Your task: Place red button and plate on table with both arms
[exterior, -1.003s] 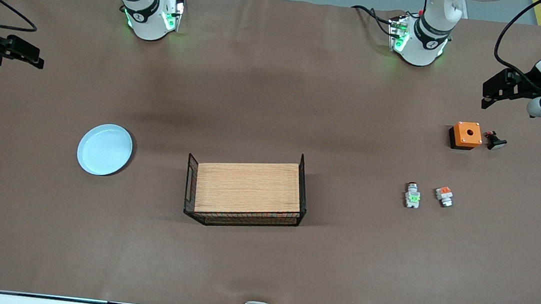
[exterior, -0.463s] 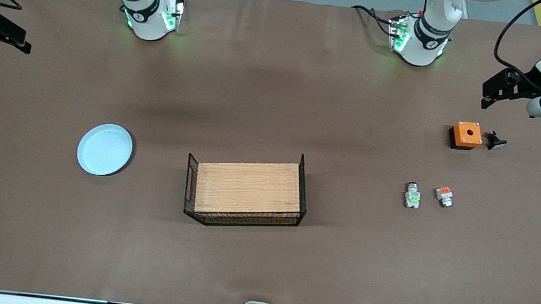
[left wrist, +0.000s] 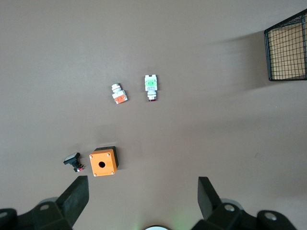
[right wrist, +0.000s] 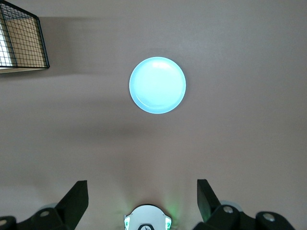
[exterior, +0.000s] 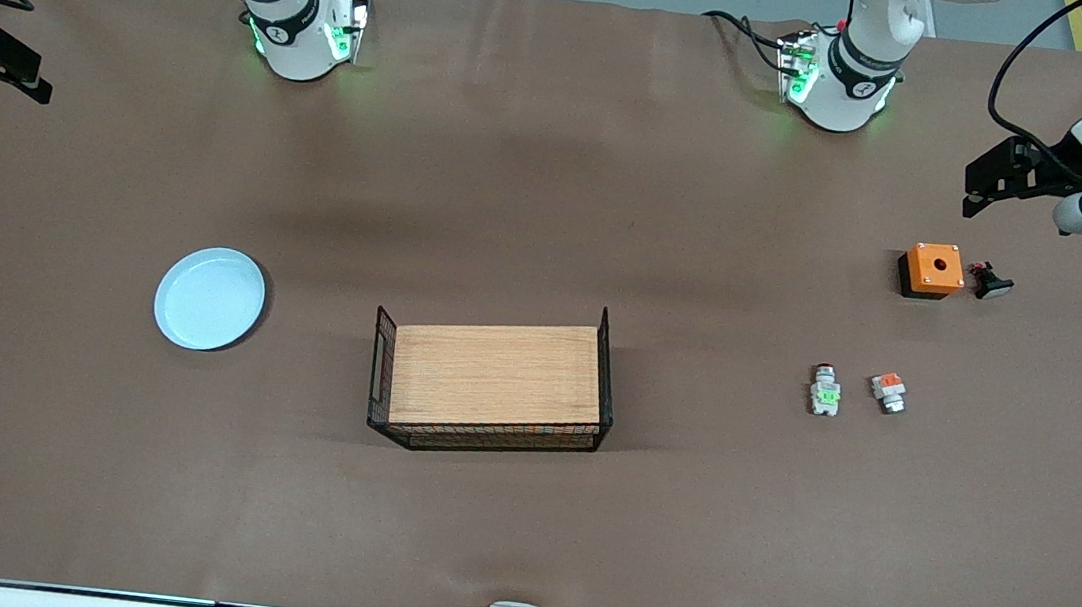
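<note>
My left gripper hovers spread, red button at twelve o'clock; my right gripper hovers spread, plate at twelve o'clock.

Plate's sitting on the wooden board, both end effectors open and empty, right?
Not quite: the plate lies on the brown table, toward the right arm's end, apart from the wooden board. The front view shows it. Both end effectors are open and empty.
</note>
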Controlling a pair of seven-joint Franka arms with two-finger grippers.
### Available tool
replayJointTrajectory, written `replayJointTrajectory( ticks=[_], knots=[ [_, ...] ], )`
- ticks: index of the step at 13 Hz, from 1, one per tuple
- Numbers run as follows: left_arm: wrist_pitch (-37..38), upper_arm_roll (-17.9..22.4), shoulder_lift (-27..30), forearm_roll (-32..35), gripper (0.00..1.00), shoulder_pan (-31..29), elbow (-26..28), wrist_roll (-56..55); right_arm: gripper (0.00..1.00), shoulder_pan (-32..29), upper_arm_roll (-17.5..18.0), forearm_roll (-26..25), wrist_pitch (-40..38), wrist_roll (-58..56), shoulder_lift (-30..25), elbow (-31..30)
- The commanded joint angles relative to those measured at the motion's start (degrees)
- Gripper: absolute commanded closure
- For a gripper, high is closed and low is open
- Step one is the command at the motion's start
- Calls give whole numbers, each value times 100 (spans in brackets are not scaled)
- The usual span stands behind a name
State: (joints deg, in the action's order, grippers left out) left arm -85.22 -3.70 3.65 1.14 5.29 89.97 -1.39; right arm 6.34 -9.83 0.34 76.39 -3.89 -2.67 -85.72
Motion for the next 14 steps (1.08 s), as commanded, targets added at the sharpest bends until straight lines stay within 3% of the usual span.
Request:
replayJointTrajectory(
  ticks=[1,14],
  knots=[
    [-29,-17,92,44,0,34,30,-98,0,25,-1,-113,7,20,38,116],
    [-21,-34,92,44,0,34,30,-107,0,-19,-10,-78,77,19,82,117]
  ],
)
